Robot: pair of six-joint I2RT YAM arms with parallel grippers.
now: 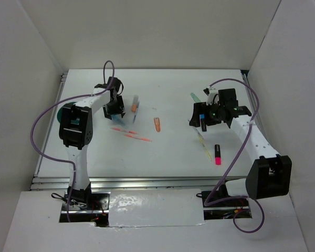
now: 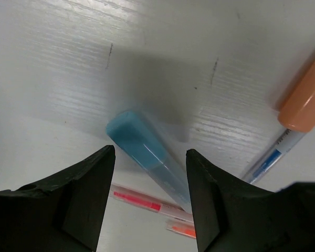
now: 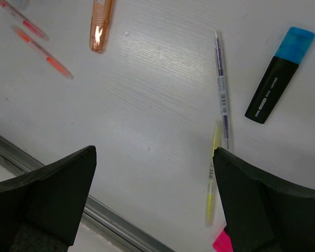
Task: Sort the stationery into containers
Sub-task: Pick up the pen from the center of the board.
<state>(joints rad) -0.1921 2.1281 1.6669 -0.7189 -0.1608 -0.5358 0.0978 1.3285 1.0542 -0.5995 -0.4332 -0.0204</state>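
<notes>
My left gripper (image 1: pixel 114 110) hangs over the left of the table, jaws apart. In the left wrist view (image 2: pixel 150 149) a clear pen with a blue cap (image 2: pixel 134 134) lies slanted between the fingers, its lower end by the right finger; no grip shows. An orange-capped pen (image 2: pixel 304 102) and two thin pink pens (image 2: pixel 147 200) lie close by. My right gripper (image 1: pixel 206 116) (image 3: pixel 155 152) is wide open and empty above the table. Below it are a black marker with a blue cap (image 3: pixel 278 84), a purple pen (image 3: pixel 222 94), a yellow pen (image 3: pixel 212 178) and a pink highlighter (image 3: pixel 220 244). The teal tub (image 1: pixel 59 116) peeks out behind the left arm.
An orange marker (image 1: pixel 157 124) (image 3: pixel 101 23) lies mid-table. A green pen (image 1: pixel 195 97) lies behind the right gripper. White walls close in the back and sides. A metal rail (image 3: pixel 110 218) runs along the table's near edge.
</notes>
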